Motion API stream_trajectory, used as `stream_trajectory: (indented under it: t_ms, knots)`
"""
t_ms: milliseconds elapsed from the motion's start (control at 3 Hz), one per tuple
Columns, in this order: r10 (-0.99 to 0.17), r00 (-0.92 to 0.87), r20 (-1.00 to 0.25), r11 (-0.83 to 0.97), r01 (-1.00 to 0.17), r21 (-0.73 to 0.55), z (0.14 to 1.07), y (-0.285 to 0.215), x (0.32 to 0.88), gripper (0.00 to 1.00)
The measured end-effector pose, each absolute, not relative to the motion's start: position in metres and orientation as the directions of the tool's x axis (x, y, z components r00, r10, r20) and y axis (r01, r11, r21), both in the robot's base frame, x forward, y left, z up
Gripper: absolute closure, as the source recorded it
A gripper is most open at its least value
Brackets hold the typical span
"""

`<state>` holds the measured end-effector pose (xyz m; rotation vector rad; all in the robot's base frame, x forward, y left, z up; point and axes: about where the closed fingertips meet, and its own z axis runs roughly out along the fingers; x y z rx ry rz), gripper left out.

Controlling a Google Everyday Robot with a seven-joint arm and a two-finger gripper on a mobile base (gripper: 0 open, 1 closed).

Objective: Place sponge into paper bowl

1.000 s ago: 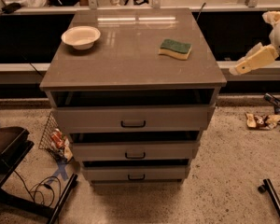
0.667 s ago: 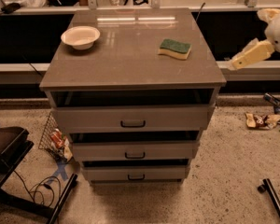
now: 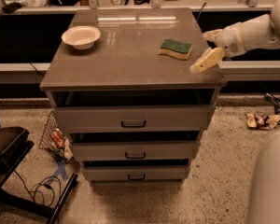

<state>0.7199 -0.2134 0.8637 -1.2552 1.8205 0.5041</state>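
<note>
Gripper [image 3: 201, 62]: over cabinet [image 3: 130, 74] top's right edge; fully open
Sponge [image 3: 176, 49]: cabinet top, right side, green face up
Paper bowl [image 3: 81, 36]: cabinet top, left rear

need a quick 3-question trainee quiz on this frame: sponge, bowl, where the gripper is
1. True or false: the sponge already lies in the bowl.
2. Multiple choice: the gripper is A) over the bowl, B) at the right edge of the cabinet top, just right of the sponge, C) left of the bowl.
3. Short answer: which face of the sponge is up, green or yellow?

Key
1. False. It lies on the cabinet top's right side, and the bowl sits apart at the back left.
2. B
3. Green
</note>
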Motion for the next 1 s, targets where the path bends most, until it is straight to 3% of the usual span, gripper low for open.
stream_trajectory:
  t_ms: [333,1000]
  knots:
    - [-0.489,-0.154,-0.858,0.386,-0.921,-0.055,0.845,-0.192,0.749,0.00]
    - [-0.469,-0.114,-0.876,0.393,-0.915,-0.091,0.862,-0.190,0.762,0.00]
